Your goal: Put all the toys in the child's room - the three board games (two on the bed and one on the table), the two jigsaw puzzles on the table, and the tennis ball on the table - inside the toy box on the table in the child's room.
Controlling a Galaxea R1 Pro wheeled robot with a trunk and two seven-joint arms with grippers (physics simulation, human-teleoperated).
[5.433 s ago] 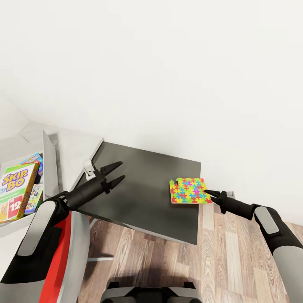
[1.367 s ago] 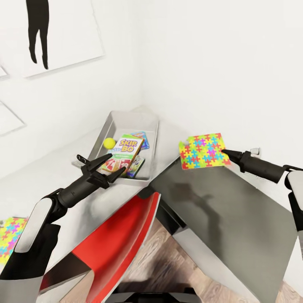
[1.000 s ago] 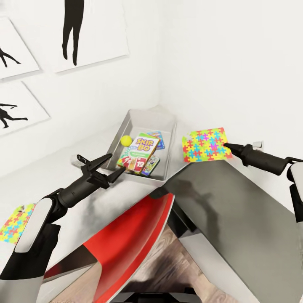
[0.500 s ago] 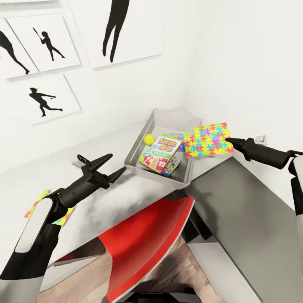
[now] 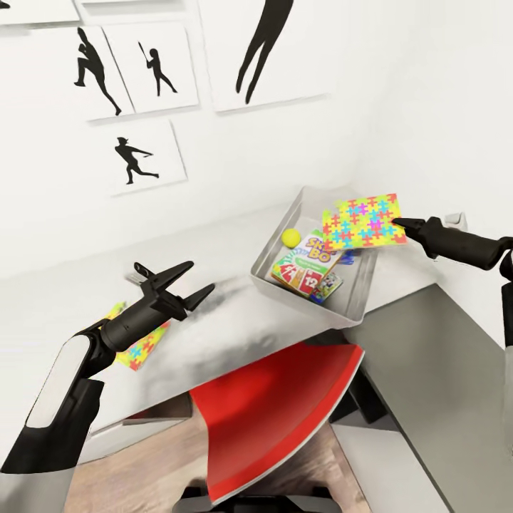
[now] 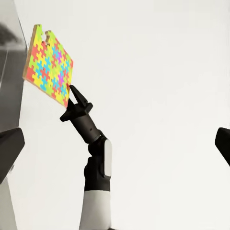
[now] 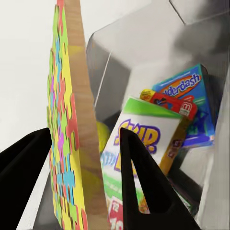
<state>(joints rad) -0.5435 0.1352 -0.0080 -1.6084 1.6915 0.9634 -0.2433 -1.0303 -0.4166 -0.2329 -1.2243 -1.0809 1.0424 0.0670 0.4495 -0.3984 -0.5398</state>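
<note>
Nearest, left gripper (image 5: 179,283): fingers spread wide, holding nothing, poised above the pale table (image 5: 235,324).
- Second jigsaw puzzle (image 5: 139,346): flat on the table, partly under the left forearm. Not yet collected.
- Toy box (image 5: 353,311): on the table by the wall corner. Contents: Skip-Bo box (image 5: 308,262), blue box (image 7: 189,98), a third game box edge, tennis ball (image 5: 290,237).
- Right gripper (image 5: 403,225): fingers narrow, clamped on the carried puzzle (image 5: 363,221). The wrist view shows the sheet's edge standing between the two fingers (image 7: 143,191), pinched at one border only.

Risk, judged: the sheet hangs over the box's far rim, not squarely above the interior. Released here, it may catch the flared wall and slide out towards the wall. An edge-only grip also invites it to pivot or slip.
</note>
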